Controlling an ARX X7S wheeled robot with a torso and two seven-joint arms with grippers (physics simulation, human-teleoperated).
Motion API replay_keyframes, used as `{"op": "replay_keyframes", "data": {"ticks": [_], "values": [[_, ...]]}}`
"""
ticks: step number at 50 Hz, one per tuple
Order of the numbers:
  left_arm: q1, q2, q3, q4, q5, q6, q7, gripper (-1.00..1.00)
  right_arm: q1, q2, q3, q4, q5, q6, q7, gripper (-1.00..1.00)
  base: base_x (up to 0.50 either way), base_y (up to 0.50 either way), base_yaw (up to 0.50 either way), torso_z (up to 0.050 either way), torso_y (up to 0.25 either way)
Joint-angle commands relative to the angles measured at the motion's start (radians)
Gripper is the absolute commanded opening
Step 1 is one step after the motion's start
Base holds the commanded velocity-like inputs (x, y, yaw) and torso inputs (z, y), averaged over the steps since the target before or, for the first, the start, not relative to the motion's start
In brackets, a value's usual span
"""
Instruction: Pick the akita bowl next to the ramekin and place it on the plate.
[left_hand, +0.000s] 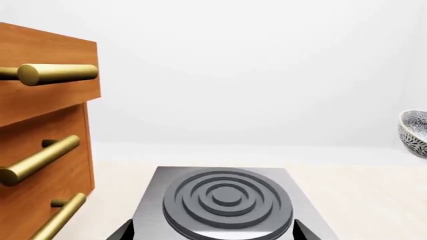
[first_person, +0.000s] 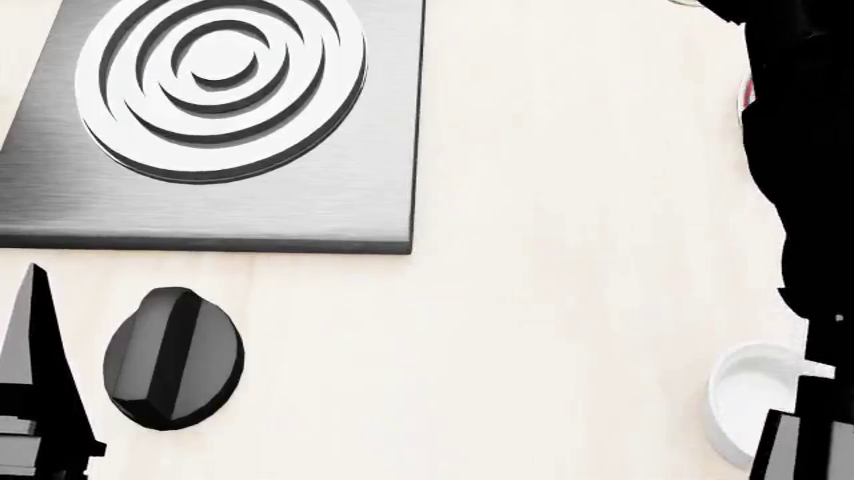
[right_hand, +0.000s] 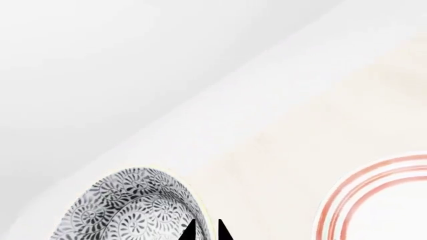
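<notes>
Two dark fingertip points of the right gripper (right_hand: 205, 231) show at the edge of the right wrist view, set close together over the rim of the akita bowl (right_hand: 130, 210); whether they clamp that rim, cannot tell. Landmark: stove burner (first_person: 220, 75) on its steel plate. Left of the burner, left wrist view: wooden drawer unit (left_hand: 43, 130) with brass handles. Near side of the burner, head view: black knob (first_person: 174, 357), with the left gripper (first_person: 34, 400) just beside it, jaw state not readable. Right of the burner, well apart: ramekin (first_person: 754, 400) on the pale countertop (first_person: 561, 250). Plate (right_hand: 380, 200) with red rings lies near the akita bowl, not touching.
</notes>
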Motion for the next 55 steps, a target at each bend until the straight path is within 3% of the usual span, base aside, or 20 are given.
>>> {"op": "replay_keyframes", "data": {"ticks": [1,17,55], "values": [[0.005,0.008,-0.022,0.004,0.000,0.006,0.018,1.00,0.084,-0.006,-0.002,0.137,-0.068,-0.048,-0.044,-1.00,0.00,0.00,0.00,0.000,0.000],[0.004,0.010,-0.016,-0.003,0.005,0.009,0.022,1.00,0.152,0.007,-0.011,0.261,-0.107,-0.094,-0.048,-1.00,0.00,0.00,0.00,0.000,0.001],[0.003,0.018,0.003,-0.007,0.022,0.008,0.023,1.00,0.098,0.081,0.021,0.219,-0.102,-0.069,0.026,-1.00,0.00,0.00,0.00,0.000,0.001]]}}
